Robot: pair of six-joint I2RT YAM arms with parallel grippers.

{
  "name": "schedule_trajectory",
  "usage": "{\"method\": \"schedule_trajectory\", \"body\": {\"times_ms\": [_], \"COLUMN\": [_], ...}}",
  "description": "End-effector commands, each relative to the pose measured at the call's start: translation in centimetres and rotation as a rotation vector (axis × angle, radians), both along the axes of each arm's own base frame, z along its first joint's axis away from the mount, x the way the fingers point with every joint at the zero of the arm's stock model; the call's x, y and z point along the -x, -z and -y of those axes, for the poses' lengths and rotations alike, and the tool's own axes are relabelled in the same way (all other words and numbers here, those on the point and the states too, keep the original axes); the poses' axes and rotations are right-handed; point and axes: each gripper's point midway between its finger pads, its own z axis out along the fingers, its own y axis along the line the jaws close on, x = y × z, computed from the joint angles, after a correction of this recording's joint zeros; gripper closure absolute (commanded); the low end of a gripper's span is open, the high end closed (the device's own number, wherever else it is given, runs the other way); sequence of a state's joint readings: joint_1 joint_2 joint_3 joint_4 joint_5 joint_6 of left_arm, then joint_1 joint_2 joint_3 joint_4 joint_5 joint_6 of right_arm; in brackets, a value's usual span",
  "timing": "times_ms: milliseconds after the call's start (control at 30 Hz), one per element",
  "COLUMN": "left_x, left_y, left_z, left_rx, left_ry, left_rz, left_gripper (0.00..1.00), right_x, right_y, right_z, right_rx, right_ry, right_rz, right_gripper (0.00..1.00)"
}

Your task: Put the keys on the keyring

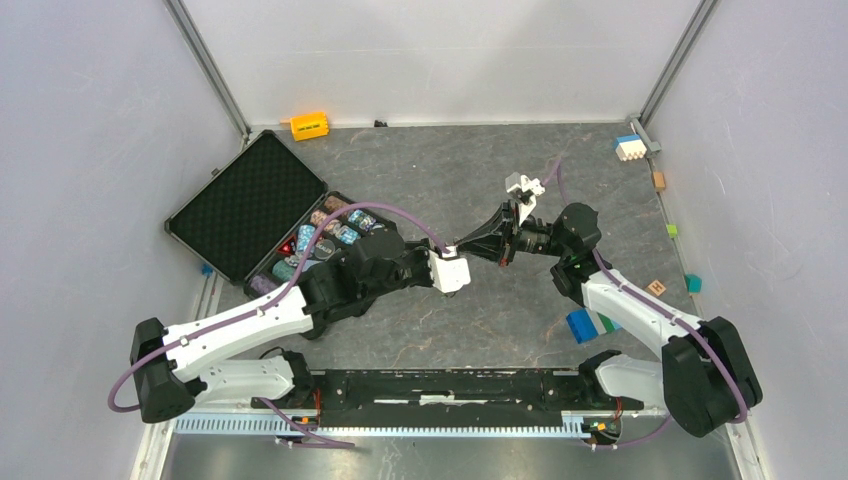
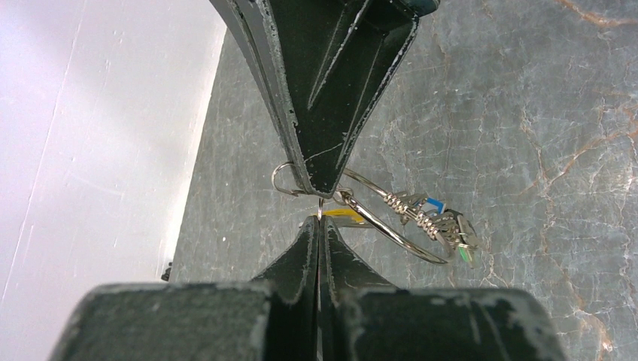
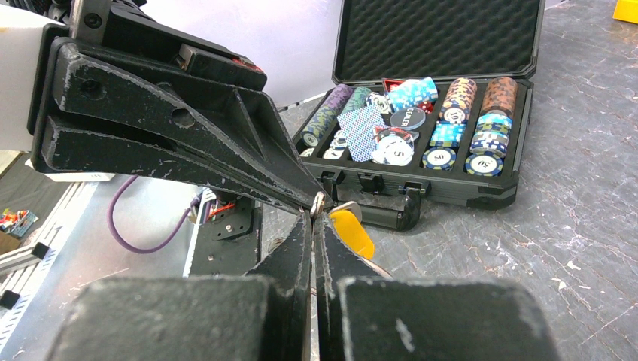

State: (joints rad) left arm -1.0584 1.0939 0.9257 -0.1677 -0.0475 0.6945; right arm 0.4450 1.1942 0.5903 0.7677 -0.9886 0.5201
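Both grippers meet tip to tip above the middle of the table. My left gripper (image 1: 446, 248) (image 2: 320, 223) is shut on a thin metal edge of the key with the yellow tag (image 2: 342, 216) (image 3: 352, 232). My right gripper (image 1: 514, 242) (image 3: 314, 218) is shut on the wire keyring (image 2: 385, 229), right against the left tips. In the left wrist view the ring loops out to the right. Keys (image 2: 451, 229) with blue and green tags hang on it by wire coils. A small ring (image 2: 282, 179) sticks out beside the right fingertips.
An open black case (image 1: 250, 205) (image 3: 421, 113) of poker chips lies at the back left. An orange-yellow block (image 1: 309, 125) sits by the back wall. A blue-green-white brick stack (image 1: 595, 325) lies under the right arm. Small blocks (image 1: 629, 147) line the right wall.
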Motion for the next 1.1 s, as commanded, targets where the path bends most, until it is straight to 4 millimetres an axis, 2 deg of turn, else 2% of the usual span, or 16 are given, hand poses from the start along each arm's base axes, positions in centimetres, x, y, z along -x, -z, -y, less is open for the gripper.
{"method": "schedule_trajectory", "body": {"times_ms": [0, 1067], "left_x": [-0.38, -0.34], "left_y": [-1.89, -2.19], "left_z": [0.1, 0.55], "left_rx": [0.041, 0.039], "left_ry": [-0.008, -0.008], "left_rz": [0.077, 0.099], "left_gripper": [0.98, 0.98], "right_x": [0.04, 0.13], "right_y": [-0.88, -0.43], "right_z": [0.0, -0.1], "right_rx": [-0.027, -0.03], "right_ry": [-0.001, -0.013], "right_rz": [0.036, 0.016], "right_gripper": [1.0, 1.0]}}
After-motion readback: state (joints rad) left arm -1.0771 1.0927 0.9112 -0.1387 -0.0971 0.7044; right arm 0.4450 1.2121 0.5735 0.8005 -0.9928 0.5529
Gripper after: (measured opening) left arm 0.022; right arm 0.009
